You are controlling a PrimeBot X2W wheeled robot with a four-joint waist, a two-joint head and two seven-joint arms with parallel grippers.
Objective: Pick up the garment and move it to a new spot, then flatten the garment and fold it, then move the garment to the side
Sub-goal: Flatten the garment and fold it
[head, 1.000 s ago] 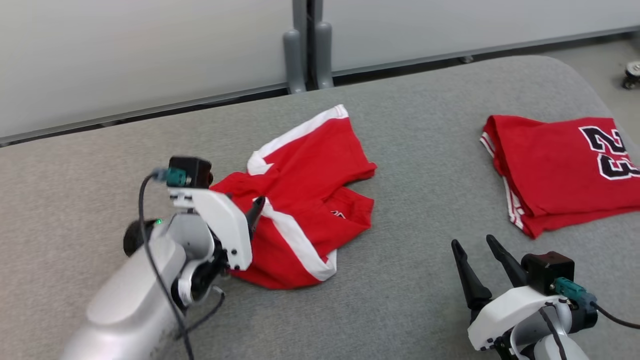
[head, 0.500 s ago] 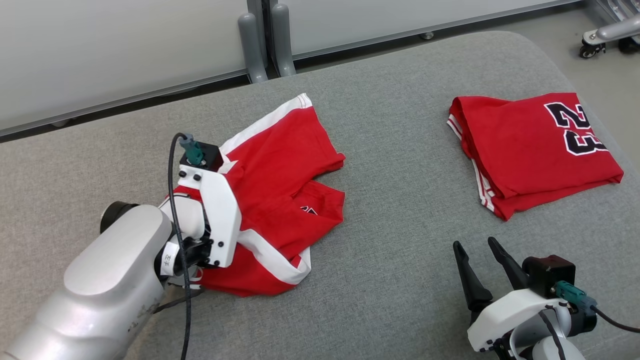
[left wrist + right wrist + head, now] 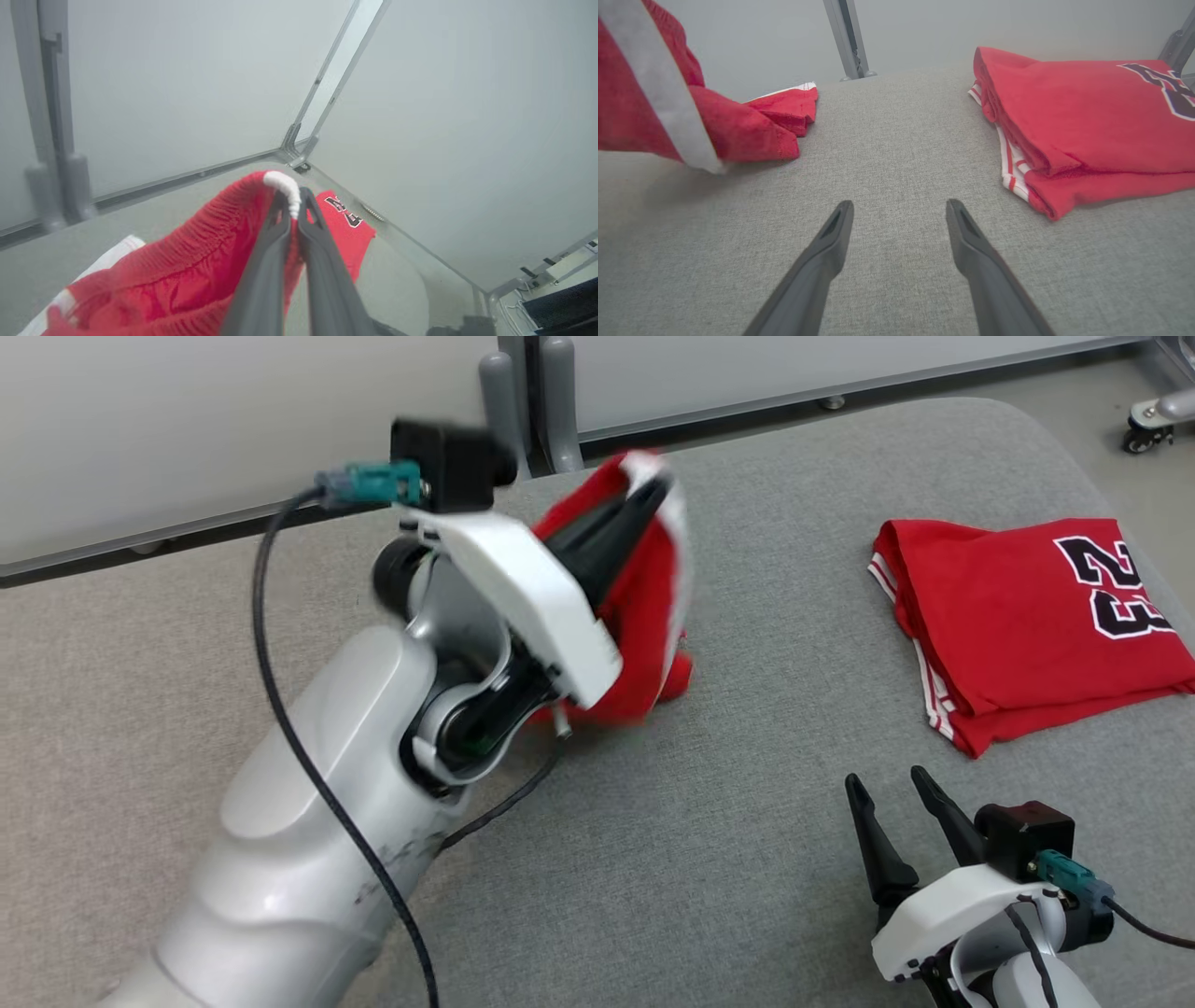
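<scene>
While the garment hangs: we see the garment [image 3: 644, 616] bunched and raised at about 12 o'clock from the middle of the head view, its lower end lying on the table [image 3: 747, 859].
Grip, left: our left gripper [image 3: 653, 495] is clenched on the garment, the tips pinching its white trim [image 3: 282, 184] at the top of the bunch.
Grip, right: our right gripper [image 3: 885, 777] stands spread and holds nothing, low over bare table at 5 o'clock.
Neighbour: a folded jersey [image 3: 1036, 616] lies at 2 o'clock, well apart from the garment.
Risk of slipping: the pinch takes only a thin edge at the very tips, so we judge a quick swing could pull the cloth free.
Risk of dragging: the end on the table could catch on the coarse weave and twist. Carried towards 2 o'clock, it could ruffle the folded jersey.
Risk at landing: set down in a bunch, it would leave creases for us to flatten.
Cloth: soft red knit, with a ribbed, gathered waistband [image 3: 205, 224] and a broad white stripe [image 3: 658, 93].
Table surface: grey woven padding with a rounded corner.
Fingers: long, dark, smooth and tapering [image 3: 817, 266].
</scene>
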